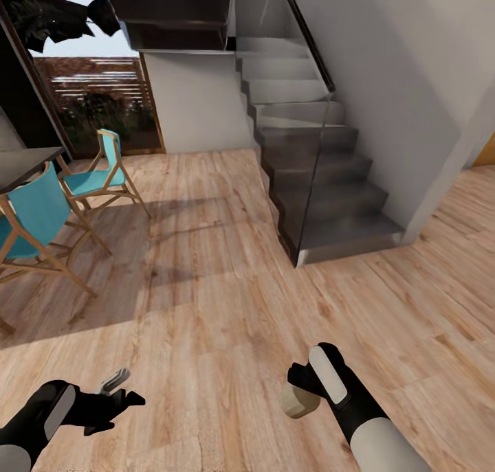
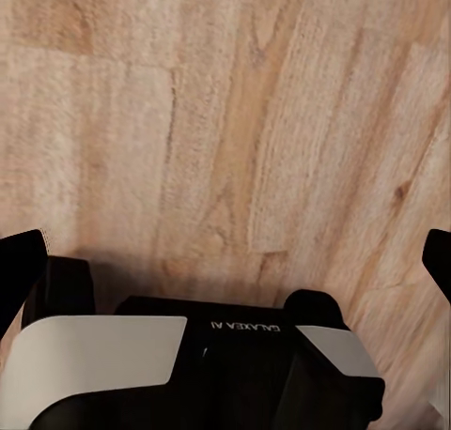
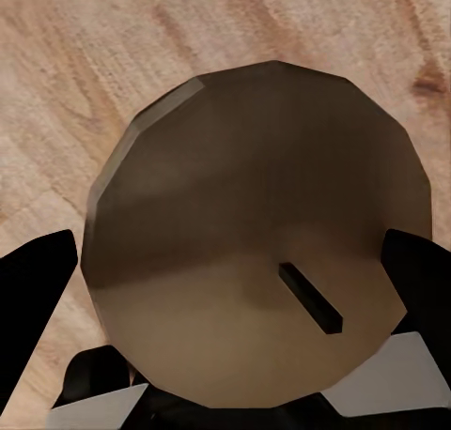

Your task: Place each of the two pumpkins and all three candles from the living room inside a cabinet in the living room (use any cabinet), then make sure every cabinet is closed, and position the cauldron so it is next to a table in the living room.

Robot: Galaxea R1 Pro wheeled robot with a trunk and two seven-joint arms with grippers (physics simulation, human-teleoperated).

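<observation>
A beige candle is held in the right gripper, low over the wooden floor near the bottom edge of the head view. In the right wrist view the candle is seen end on: a round, flat, tan face with a short dark wick lying across it, and a black finger pressed in at each side of the wax. The candle is carried clear of the floor, with bare planks beneath it.

The left gripper is seen at the lower left of the head view, also above the floor, with nothing between its fingers. In the left wrist view its dark fingertips are set far apart at the two sides of the picture, with only plank floor between them.

Farther off, a grey staircase with a glass side panel is seen rising against a pale wall. At the left, two wooden chairs with blue seats are placed beside the corner of a dark table. Behind them, a tall window looks out on a slatted fence and foliage.
</observation>
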